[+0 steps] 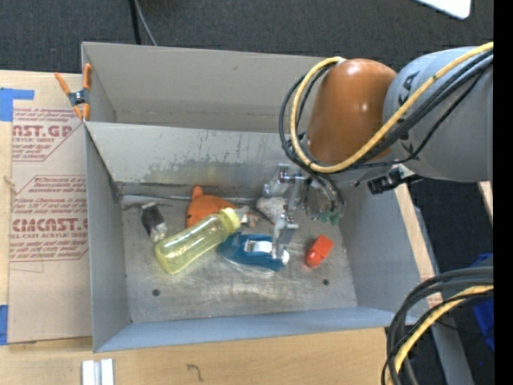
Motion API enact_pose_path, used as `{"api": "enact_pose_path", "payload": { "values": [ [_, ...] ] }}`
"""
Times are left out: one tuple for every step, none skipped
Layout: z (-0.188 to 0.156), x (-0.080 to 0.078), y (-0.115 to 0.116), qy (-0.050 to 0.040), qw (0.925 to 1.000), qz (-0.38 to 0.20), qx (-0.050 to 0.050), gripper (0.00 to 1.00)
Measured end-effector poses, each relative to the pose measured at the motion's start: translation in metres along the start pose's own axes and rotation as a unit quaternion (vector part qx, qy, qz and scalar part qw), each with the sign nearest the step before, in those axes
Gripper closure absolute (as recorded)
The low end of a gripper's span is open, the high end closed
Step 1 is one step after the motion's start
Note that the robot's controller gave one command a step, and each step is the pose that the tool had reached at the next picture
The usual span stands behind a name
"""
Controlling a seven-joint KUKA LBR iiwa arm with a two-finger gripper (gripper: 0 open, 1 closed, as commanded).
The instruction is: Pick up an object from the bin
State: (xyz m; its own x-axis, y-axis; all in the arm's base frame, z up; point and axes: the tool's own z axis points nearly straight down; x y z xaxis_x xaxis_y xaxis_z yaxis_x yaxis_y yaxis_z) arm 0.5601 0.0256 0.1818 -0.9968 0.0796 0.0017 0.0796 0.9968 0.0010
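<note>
Likely light and stiff, the flat blue plastic thing with a silvery patch lies on the floor of the grey bin, right of the middle. It is just beside the yellow translucent bottle and near a small red piece. The gripper hangs over its right end (released or clenched, I cannot tell). Its glossy face looks slippery and it lies low, so I judge a hold across its 2 long edges, near the middle and clear of the bottle, would serve best. It does not look fragile.
</note>
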Motion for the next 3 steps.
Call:
{"api": "enact_pose_path", "payload": {
  "values": [
    [0.0973, 0.0061, 0.0387, -0.0063, 0.9997, 0.024, 0.004, 1.0],
    [0.0974, 0.0061, 0.0386, -0.0063, 0.9997, 0.024, 0.004, 1.0],
    [0.0917, 0.0094, 0.0386, -0.0052, 0.9997, 0.024, 0.003, 1.0]
  ]
}}
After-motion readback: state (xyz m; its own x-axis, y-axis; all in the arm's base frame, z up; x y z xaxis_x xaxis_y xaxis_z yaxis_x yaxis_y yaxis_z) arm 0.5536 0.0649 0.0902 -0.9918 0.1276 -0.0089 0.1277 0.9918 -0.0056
